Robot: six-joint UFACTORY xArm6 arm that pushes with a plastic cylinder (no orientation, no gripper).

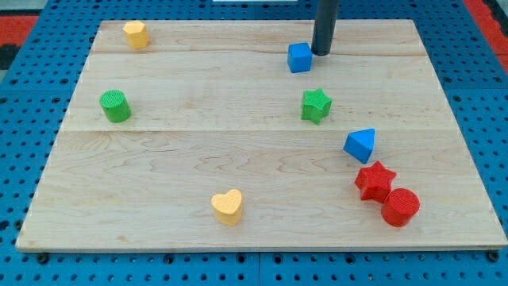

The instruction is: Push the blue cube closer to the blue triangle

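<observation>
The blue cube (299, 58) sits near the view's top, right of centre, on the wooden board (198, 159). The blue triangle (360, 144) lies lower and to the right, near the board's right side. My tip (321, 52) stands just right of the blue cube, touching or almost touching its upper right edge. The rod rises out of the view's top.
A green star (316, 105) lies between the cube and the triangle. A red star (375, 181) and a red cylinder (400, 207) sit below the triangle. A yellow heart (228, 206), a green cylinder (115, 106) and a yellow block (136, 34) lie to the left.
</observation>
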